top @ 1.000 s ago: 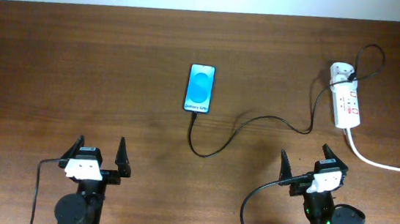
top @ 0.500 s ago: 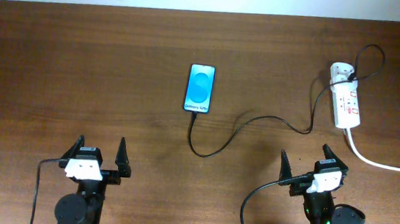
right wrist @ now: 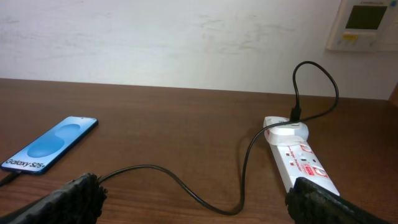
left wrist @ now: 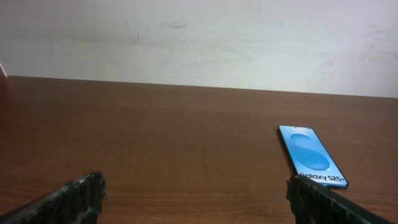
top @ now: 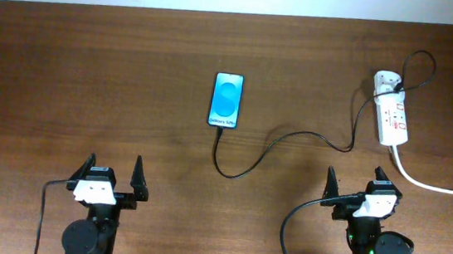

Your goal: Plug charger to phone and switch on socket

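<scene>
The phone (top: 226,99) lies flat at mid-table with its blue screen up; it also shows in the left wrist view (left wrist: 311,155) and the right wrist view (right wrist: 50,145). The thin black charger cable (top: 292,135) runs from the phone's near edge, loops, and reaches the white adapter (top: 385,79) on the socket strip (top: 394,122). The cable (right wrist: 186,186) and the strip (right wrist: 303,163) show in the right wrist view too. My left gripper (top: 111,176) is open and empty near the front edge. My right gripper (top: 356,180) is open and empty, just in front of the strip.
The strip's thick white cord (top: 437,187) trails off to the right edge. A white wall lies behind the table, with a wall control panel (right wrist: 367,22) at the right. The arms' own black cables (top: 292,225) hang near the front edge.
My right gripper has shifted a little to the right, toward the strip. The left gripper, phone, cable and strip have not moved.
</scene>
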